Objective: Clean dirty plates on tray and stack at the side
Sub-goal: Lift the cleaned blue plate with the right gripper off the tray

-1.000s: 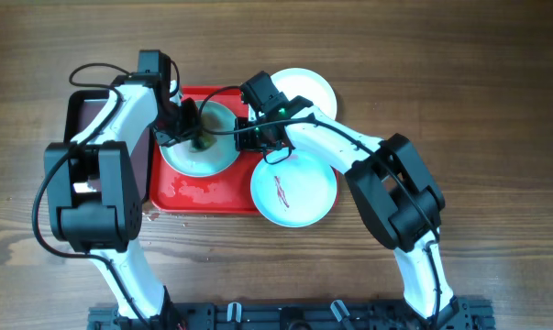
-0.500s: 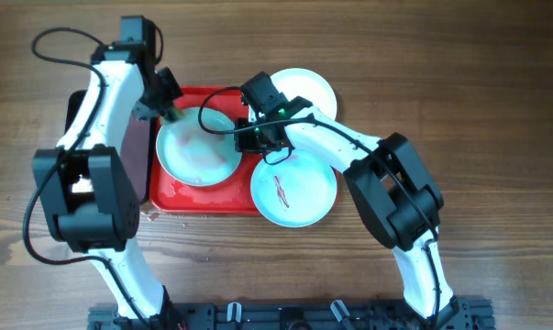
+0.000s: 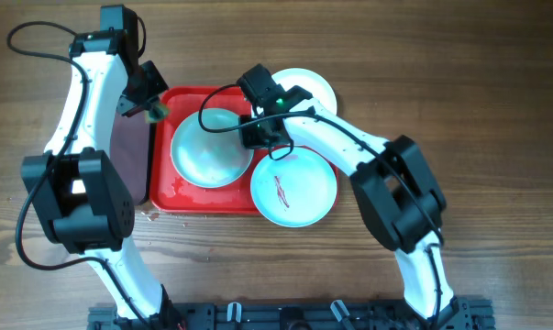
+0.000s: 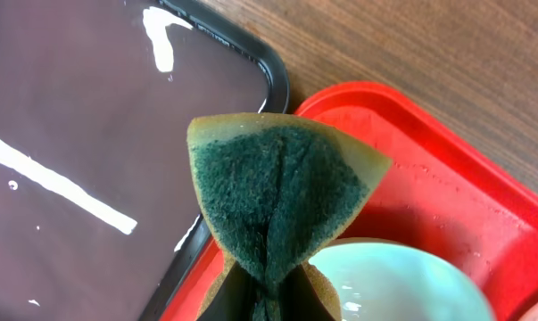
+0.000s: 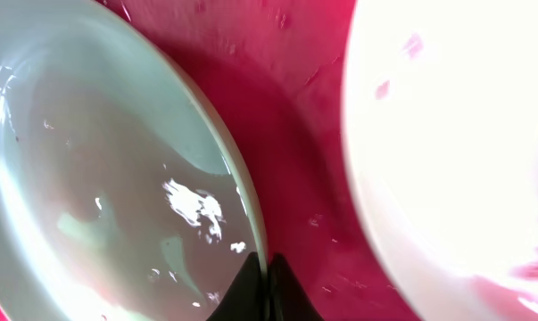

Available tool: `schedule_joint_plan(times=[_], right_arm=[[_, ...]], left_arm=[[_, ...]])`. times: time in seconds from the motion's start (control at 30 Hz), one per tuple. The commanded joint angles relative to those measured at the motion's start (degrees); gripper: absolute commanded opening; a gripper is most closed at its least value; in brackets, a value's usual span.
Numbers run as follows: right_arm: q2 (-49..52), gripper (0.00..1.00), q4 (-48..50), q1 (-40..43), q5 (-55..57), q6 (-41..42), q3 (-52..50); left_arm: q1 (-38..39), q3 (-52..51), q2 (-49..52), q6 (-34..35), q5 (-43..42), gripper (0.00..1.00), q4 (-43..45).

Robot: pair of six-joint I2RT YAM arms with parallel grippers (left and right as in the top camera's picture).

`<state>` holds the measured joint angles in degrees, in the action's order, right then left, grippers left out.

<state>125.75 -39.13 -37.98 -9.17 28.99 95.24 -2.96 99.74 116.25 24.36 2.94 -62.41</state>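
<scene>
- Overhead: a glossy red tray [image 3: 195,198] with rounded corners lies on the wood-grain bench [image 3: 478,73]. A narrower black tray [image 3: 134,151] is against its left side. A round mint plate [image 3: 212,147] sits in the red tray, a smeared plate [image 3: 294,188] overlaps its right rim, and a white plate [image 3: 317,87] lies behind.
- Left wrist: the left gripper [image 4: 267,299] is clamped on a folded sponge [image 4: 282,192], coarse green fibre on tan backing, above both trays' rims.
- Right wrist: the right gripper [image 5: 261,285], fingers together, pinches the mint plate's wet, shiny rim.
</scene>
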Motion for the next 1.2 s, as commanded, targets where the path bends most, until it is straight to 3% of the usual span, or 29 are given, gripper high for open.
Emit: schedule_joint_plan(times=[0.0,0.27,0.57,0.93,1.07,1.17], right_arm=[[-6.8,0.04,-1.6,-1.7,12.5,-5.9,2.3],[-12.8,0.04,-5.5,-7.4,36.3,-7.0,2.3],[-14.0,0.04,-5.2,-15.3,63.1,-14.5,2.3],[-14.0,0.04,-2.8,-20.7,86.8,-14.6,2.3],[-14.0,0.04,1.0,-22.4,95.6,-18.4,2.3],[-14.0,0.04,3.7,-23.4,96.2,-21.4,2.3]], left_arm=[[-0.1,1.0,-0.9,0.5,-0.9,0.04,-0.9],[0.0,0.7,-0.7,0.5,-1.0,0.04,-0.6],[0.0,0.6,-0.7,0.5,-1.0,0.04,-0.8],[0.0,-0.7,-0.7,0.5,-0.9,0.04,-0.9],[0.0,-0.9,-0.7,0.5,-1.0,0.04,-0.9],[0.0,-0.9,-0.7,0.5,-1.0,0.04,-0.9]])
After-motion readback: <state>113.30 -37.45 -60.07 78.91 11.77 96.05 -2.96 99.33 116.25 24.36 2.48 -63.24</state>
